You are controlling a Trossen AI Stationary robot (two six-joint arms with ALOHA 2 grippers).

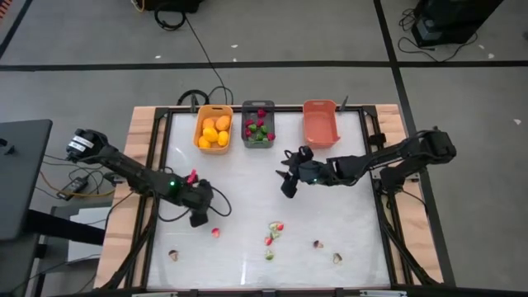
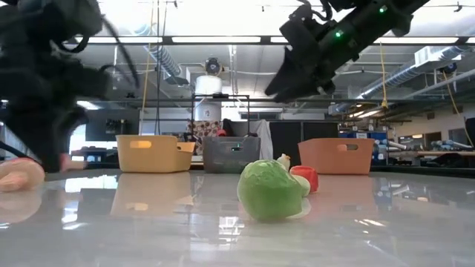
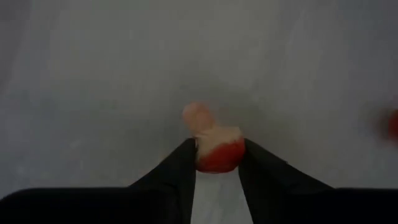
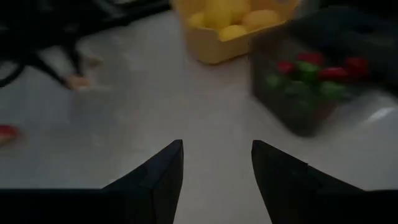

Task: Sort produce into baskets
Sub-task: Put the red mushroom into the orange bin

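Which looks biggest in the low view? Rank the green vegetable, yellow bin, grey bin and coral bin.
1. Green vegetable, though it lies nearest the camera, so that proves little.
2. Yellow bin and coral bin, about alike.
3. Grey bin.

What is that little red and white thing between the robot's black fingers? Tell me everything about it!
It is a small toy radish, smooth like plastic. Its round body is red low down and pale cream above, with a pale pinkish knob sticking out at one end. It is held just above the shiny white table, with the knob pointing away from the left pincer. The pincer's two dark fingers sit on either side of its red part, right against it.
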